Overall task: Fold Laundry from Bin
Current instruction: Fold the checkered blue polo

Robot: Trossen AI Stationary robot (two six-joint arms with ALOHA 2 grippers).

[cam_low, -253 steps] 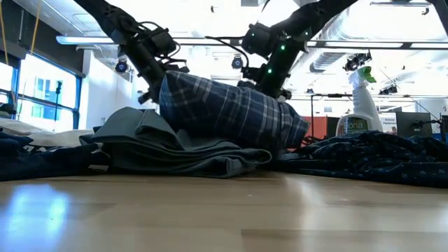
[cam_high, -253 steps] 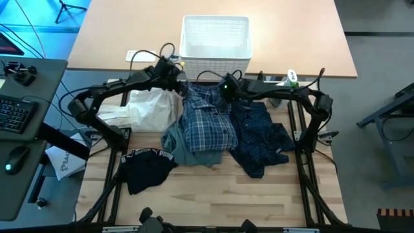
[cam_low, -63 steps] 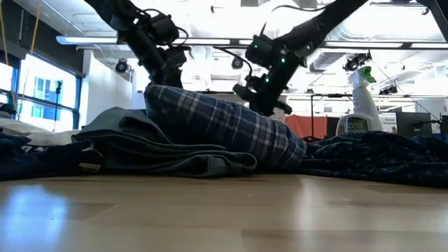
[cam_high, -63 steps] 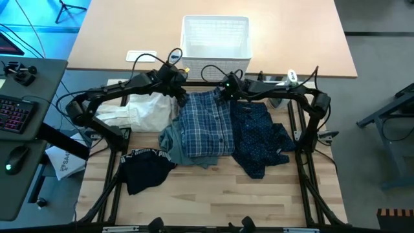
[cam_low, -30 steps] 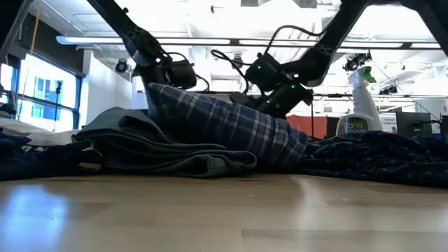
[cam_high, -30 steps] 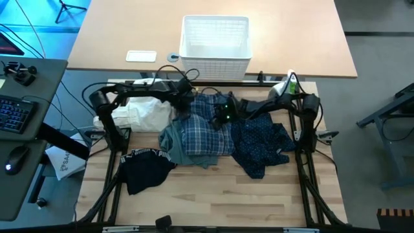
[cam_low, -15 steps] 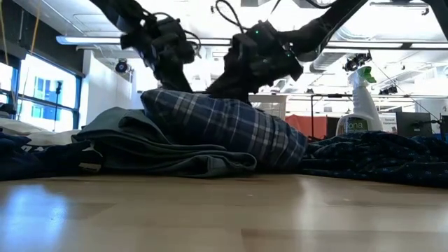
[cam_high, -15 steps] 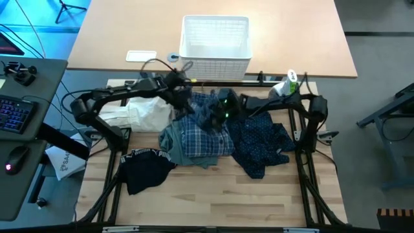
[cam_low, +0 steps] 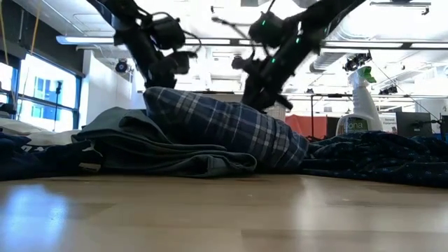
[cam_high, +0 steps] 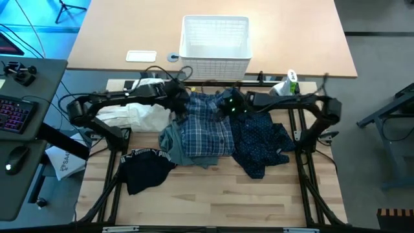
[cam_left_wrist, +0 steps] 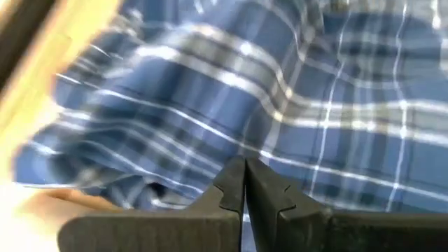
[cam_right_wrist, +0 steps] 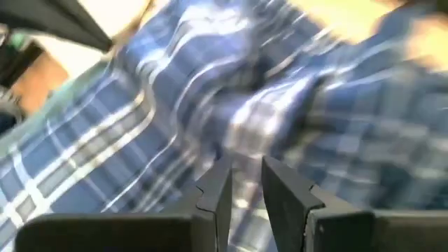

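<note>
left gripper (cam_high: 180, 103): fingers pressed together with no gap in its wrist view; whether a fold of cloth was pinched between them could not be told. it hung over the far left corner of the blue-white plaid shirt (cam_high: 206, 126).
right gripper (cam_high: 228, 107): jaws narrow with a slim gap in its wrist view; checked cloth filled the frame behind them, but a grip could not be confirmed. it hung over the shirt's far right corner.
table (cam_high: 213, 200): held all the spread laundry.
bin (cam_high: 215, 39): stood beyond the shirt's far edge, looking emptied.
shirt: lay mid-table, long axis running from the bin toward the near edge, on the grey-green top (cam_high: 169, 144).
navy dotted trousers (cam_high: 262, 139): beside the shirt on the right arm's side.
white cloth (cam_high: 145, 111): on the left arm's side.
black puma piece (cam_high: 145, 167): nearer the front.
key relation: the shirt's body stretched away from both grippers toward the near edge, each arm nearest its own corner.
change: half a second before, the far edge was bunched up under both grippers; it had since settled flatter, and the right arm's forearm had swung outward.
</note>
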